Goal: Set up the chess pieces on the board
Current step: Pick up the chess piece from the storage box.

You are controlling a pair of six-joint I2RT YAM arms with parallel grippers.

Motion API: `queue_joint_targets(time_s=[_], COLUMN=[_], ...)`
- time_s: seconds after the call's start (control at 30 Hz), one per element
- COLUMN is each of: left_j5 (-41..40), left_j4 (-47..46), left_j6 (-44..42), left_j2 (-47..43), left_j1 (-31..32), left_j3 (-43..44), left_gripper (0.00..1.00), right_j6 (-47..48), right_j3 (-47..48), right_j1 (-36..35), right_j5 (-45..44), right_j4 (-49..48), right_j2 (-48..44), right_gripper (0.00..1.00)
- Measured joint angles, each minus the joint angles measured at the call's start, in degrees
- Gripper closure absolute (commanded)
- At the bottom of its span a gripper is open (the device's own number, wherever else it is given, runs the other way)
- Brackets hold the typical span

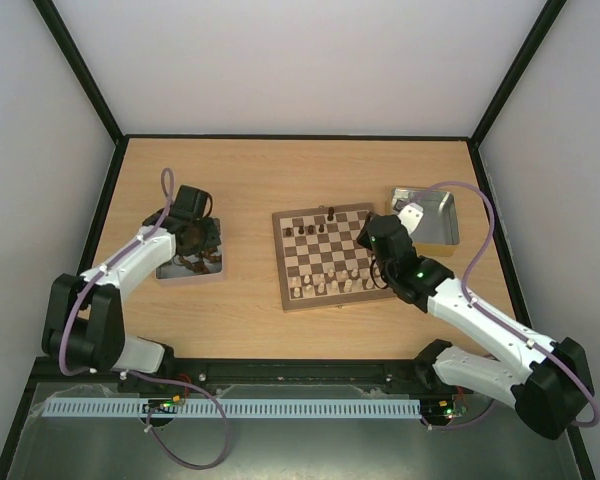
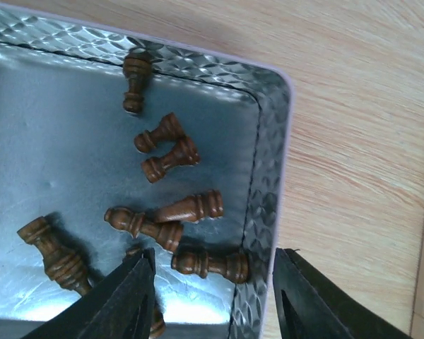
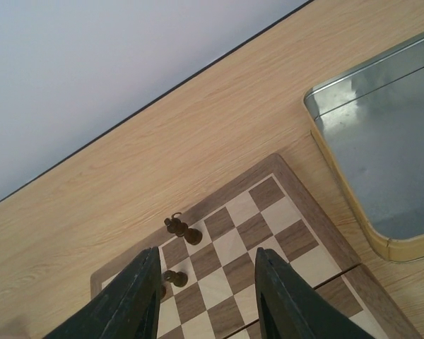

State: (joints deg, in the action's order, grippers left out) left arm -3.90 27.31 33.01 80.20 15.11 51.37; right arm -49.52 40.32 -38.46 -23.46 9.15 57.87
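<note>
- left gripper (image 2: 213, 279): jaws spread wide, empty, hanging just over the shiny dimpled metal tray (image 2: 267, 148)
- between the jaws lies a small dark brown wooden chess piece (image 2: 210, 265), on its side by the tray wall, long axis running jaw to jaw, so I'd twist the wrist first
- left arm's nearer, wrist pointing down; the checkered wooden chessboard (image 1: 325, 255) sits well apart
- right gripper (image 3: 203, 282): jaws partly apart, empty, over that board

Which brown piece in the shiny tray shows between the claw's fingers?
Find the shiny dimpled metal tray left of the checkered wooden board. By its corner wall lies one dark brown wooden chess piece on its side, alone between the open fingers of the left claw.
</note>
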Motion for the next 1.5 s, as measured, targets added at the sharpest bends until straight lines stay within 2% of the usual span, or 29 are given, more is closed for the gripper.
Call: queue_joint_targets(time_s=[0.13,0.27,0.47,0.7,0.9,1.07,1.3,1.5], left_j5=[0.72,0.26,-1.62,-2.97,-4.28,-4.74,-5.11,-5.38], left_j4=[-1.66,-3.04,-4.85,-5.64,-6.75,-7.5,-8.57,-9.94], left_j6=[-0.24,-0.17,0.63,1.4,1.75,2.05,2.21,2.36], left_j2=[2.8,6.05,10.6,14.58,17.79,19.93,21.59,22.01], left_j1=[-1.4,-2.1,-3.34,-5.51,-6.56,-7.8,-8.35,-8.33], left_j3=[-0.13,-0.13,0.04,3.41,6.1,6.78,6.78,6.75], left_gripper=[0.59,0.6,0.56,0.46,0.45,0.58,0.67,0.86], right_j6=[0.0,0.0,0.02,0.35,0.46,0.46,0.46,0.46], right_j3=[0.0,0.0,0.0,0.0,0.0,0.02,0.02,0.02], right_j1=[0.0,0.0,0.0,0.0,0.0,0.0,0.0,0.0], right_j5=[0.72,0.94,1.55,1.92,1.99,2.12,2.16,2.43], right_j4=[-0.55,-0.76,-0.87,-0.85,-0.85,-0.83,-0.83,-0.81], right_j2=[0.44,0.76,1.46,1.55,1.55,1.55,1.55,1.55], right_gripper=[0.64,0.64,0.64,0.64,0.64,0.64,0.64,0.64])
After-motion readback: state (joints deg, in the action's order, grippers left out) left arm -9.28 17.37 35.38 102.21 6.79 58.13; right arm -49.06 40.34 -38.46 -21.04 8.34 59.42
